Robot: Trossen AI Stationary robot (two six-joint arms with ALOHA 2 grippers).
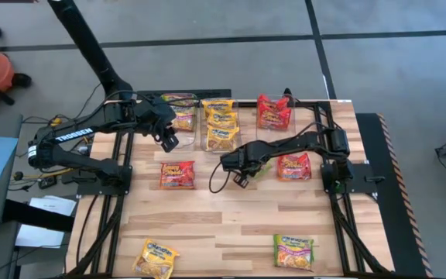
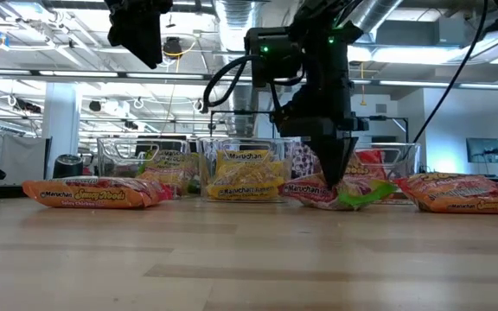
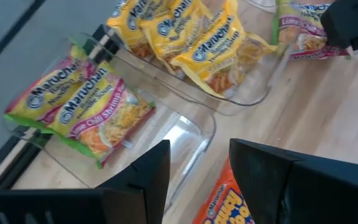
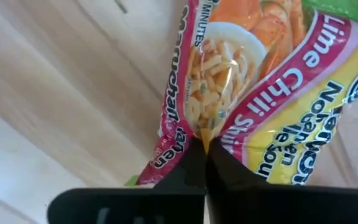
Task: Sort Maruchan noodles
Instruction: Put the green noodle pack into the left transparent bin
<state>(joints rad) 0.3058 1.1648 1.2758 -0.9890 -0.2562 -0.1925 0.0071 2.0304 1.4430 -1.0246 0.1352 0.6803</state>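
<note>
Pinched between the right gripper's [image 4: 205,163] closed dark fingers is the crumpled edge of a green-and-pink crinkly plastic Lime Chili ramen packet [image 4: 272,93], lying on the pale wooden slat table [image 1: 231,225] just right of centre. In the high view that gripper [image 1: 242,175] sits near the table's middle, and the packet's green edge [image 1: 260,168] shows just at its 3 o'clock, close to a red-orange square packet [image 1: 293,166] farther right. At the gripper's 9 o'clock lies another red-orange packet [image 1: 177,174], well apart.

At 12 o'clock along the far edge stand three clear plastic bins: the middle bin [image 1: 220,124] holds yellow packets, the right bin [image 1: 274,113] red-orange ones, the left bin [image 1: 180,110] green-and-pink ones.

Near the front edge, a yellow packet [image 1: 156,258] lies at 7 o'clock and a green-and-pink packet [image 1: 294,251] at 5 o'clock.

The left gripper [image 1: 166,136] hovers beside the left bin, its fingers [image 3: 148,180] spread with nothing between them.
</note>
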